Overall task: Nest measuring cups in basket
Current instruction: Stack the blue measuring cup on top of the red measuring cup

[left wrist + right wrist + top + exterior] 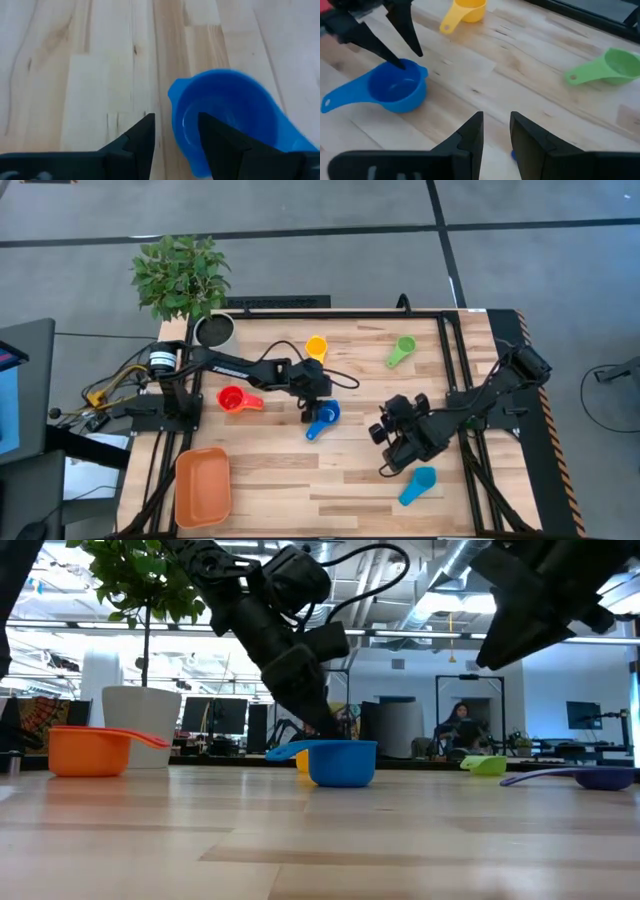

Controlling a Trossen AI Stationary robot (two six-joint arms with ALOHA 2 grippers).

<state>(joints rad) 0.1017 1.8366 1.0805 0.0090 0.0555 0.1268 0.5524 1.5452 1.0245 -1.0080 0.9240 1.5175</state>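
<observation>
At the near edge of the wooden surface, on the left, lies the orange basket, with no cup in it. The light blue cup lies near the front on the right side, just beside the right hand. This hand hangs above a dark blue cup, and its two fingers stand a little apart with nothing between them. In the middle of the surface stands the blue cup, handle toward the front. The left hand is down on it: one finger is inside the bowl and the other is outside the rim, so the cup wall is between them but not yet gripped. The red cup lies left of it, under the left arm. Farther back are the yellow cup and the green cup, well apart. At the far left corner stands a white pot with a green plant.
</observation>
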